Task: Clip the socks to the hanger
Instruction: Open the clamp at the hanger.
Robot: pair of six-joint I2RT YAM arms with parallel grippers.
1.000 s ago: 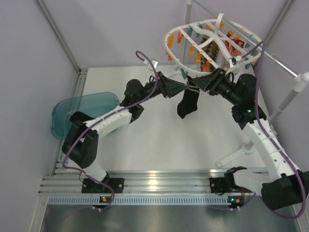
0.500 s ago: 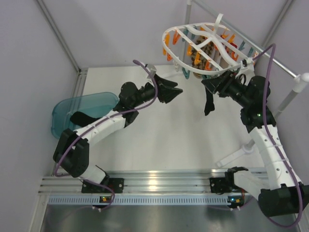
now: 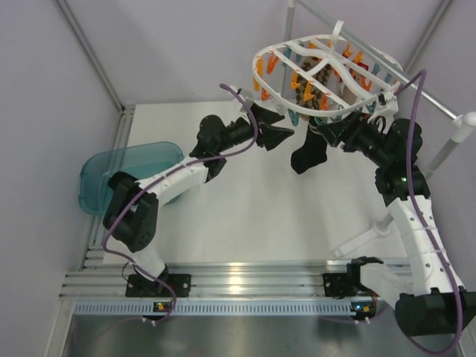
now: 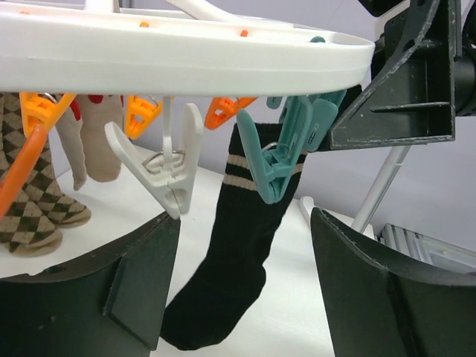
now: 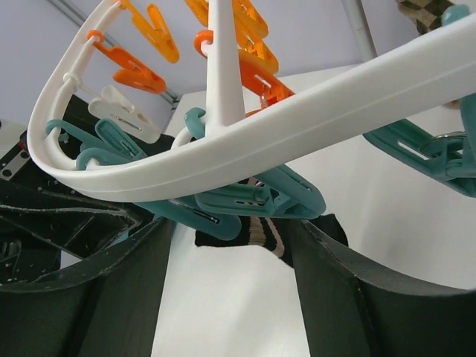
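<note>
A second ago both arms met at the sock (image 3: 307,155) under the hanger (image 4: 186,48); half a second ago the left had let go and drawn back while the right carried the sock off to the side; now the right pincer (image 3: 325,132) has brought it back beneath the near rim, seemingly pinching the bunched cuff, with the foot dangling free above the bench (image 3: 223,216); the left pincer (image 3: 285,137) has come up to the rim, fingers spread and holding nothing; the hanger has swung a little between the pictures; in the left wrist view the striped cuff hangs just behind a teal clip (image 4: 279,160), with a white clip (image 4: 172,175) beside it, and I cannot see cloth inside either clip's mouth; so, as I judge it, the handover is done and the left is now free to squeeze the teal clip open, but the clipping itself is not yet made; a second black sock lies in the teal tub; brown socks (image 4: 30,201) already hang further round the ring; the bench is plain white and matt, with a bright metal rail (image 3: 238,282) at its near edge and a clear teal tub (image 3: 100,175) at its left side; pale grey walls (image 3: 171,52) close it in, and a stand (image 3: 445,156) on the right carries the hanger.
</note>
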